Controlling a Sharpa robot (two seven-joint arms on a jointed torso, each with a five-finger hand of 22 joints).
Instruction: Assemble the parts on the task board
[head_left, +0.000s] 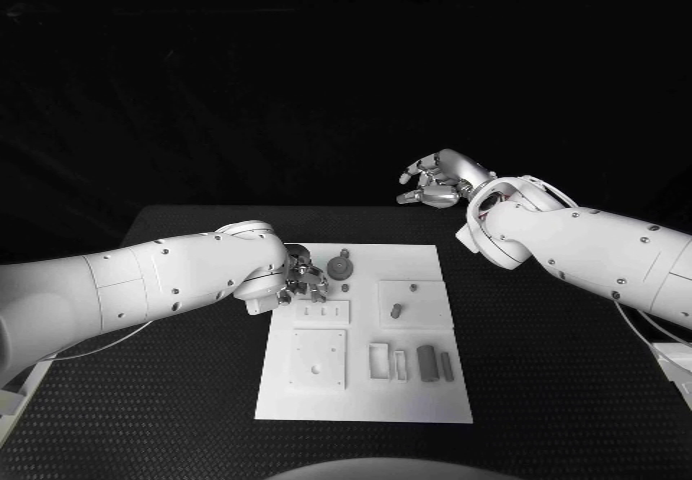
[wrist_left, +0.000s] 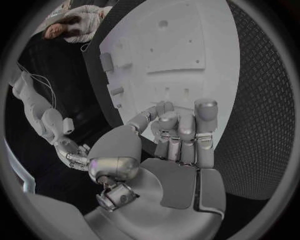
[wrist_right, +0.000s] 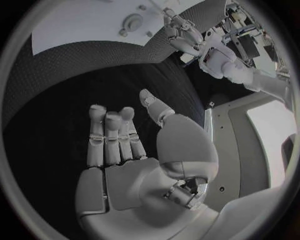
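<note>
The white task board (head_left: 361, 400) lies in the middle of the black table. Grey parts sit on it: a round piece (head_left: 340, 266) near the far edge, two small pegs (head_left: 397, 311) on a raised square, and two upright blocks (head_left: 428, 362) near the front right. My left hand (head_left: 303, 280) hovers low over the board's far left corner, beside the round piece. In the left wrist view its thumb and fingers (wrist_left: 178, 125) are drawn together, and I cannot see whether anything is between them. My right hand (head_left: 437, 180) hangs raised beyond the table's far edge, fingers (wrist_right: 112, 135) extended, holding nothing.
The board (wrist_left: 187, 45) also carries a raised square plate (head_left: 317, 358) at the front left and a small strip with holes (head_left: 323, 314). Black mat (head_left: 159, 400) surrounds the board on every side. A cable trails off the table's left side.
</note>
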